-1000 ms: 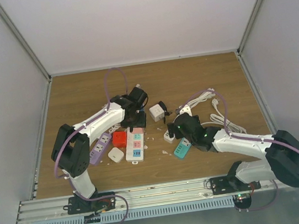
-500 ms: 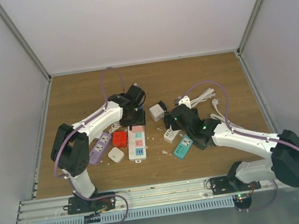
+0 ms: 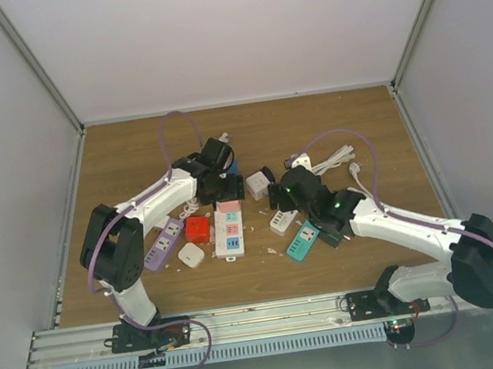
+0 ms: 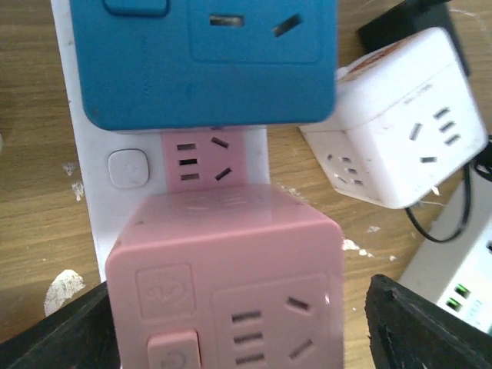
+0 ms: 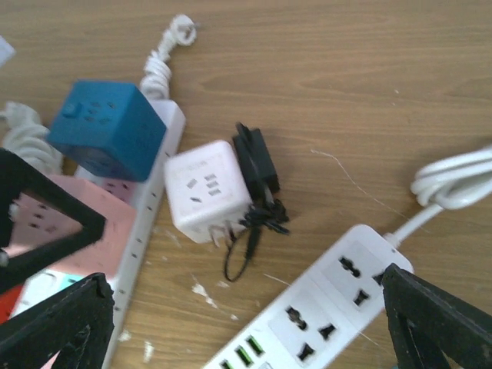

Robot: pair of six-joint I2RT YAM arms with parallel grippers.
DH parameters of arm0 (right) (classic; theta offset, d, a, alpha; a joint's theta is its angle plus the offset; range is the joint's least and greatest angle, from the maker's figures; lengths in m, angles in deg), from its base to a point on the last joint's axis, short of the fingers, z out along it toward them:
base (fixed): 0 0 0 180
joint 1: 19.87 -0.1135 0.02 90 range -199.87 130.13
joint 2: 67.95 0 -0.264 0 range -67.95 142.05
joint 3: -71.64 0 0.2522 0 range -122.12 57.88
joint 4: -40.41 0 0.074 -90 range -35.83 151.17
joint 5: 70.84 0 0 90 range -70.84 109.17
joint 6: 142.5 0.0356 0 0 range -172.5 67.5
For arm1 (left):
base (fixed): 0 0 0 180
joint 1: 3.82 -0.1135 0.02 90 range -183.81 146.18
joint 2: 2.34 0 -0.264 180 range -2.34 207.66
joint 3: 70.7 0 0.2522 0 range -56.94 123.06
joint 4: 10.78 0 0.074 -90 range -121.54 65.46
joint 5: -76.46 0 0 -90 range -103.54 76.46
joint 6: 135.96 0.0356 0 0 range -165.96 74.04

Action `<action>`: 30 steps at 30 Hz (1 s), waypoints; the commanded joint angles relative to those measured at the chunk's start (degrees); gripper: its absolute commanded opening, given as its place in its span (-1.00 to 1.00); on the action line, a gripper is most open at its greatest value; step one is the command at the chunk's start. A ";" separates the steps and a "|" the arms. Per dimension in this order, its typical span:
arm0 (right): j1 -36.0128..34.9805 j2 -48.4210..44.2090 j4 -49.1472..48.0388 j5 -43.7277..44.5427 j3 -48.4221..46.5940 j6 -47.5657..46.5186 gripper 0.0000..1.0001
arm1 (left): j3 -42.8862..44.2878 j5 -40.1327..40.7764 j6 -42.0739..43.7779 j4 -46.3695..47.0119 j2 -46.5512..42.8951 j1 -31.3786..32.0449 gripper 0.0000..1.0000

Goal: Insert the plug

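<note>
The pink cube adapter (image 4: 223,261) stands on the white power strip (image 4: 83,200), just beside the blue cube adapter (image 4: 154,69). It is straddled by the released left pincer (image 4: 234,307), with a gap seen at one finger. The right pincer (image 5: 246,307) is spread wide above the desk (image 5: 346,77), with nothing gripped.

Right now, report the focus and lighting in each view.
Top external: even, soft light on the table, no glare, small parts lack detail. Left wrist: the pink socket cube looms close, slightly soft. Right wrist: sharp on the white socket cube, faint shadows.
</note>
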 commanded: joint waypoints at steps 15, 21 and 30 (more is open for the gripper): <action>5.79 22.34 2.15 -13.42 -21.78 -7.89 0.14 | -17.41 -8.59 4.80 13.78 -37.81 -15.96 0.77; 6.87 31.78 8.39 -13.14 -30.26 -10.21 0.23 | -22.17 -13.77 6.11 14.93 -43.60 -17.90 0.78; 6.86 37.96 15.77 -13.06 -34.86 -10.63 0.43 | -23.62 -19.54 6.56 13.59 -44.61 -18.02 0.76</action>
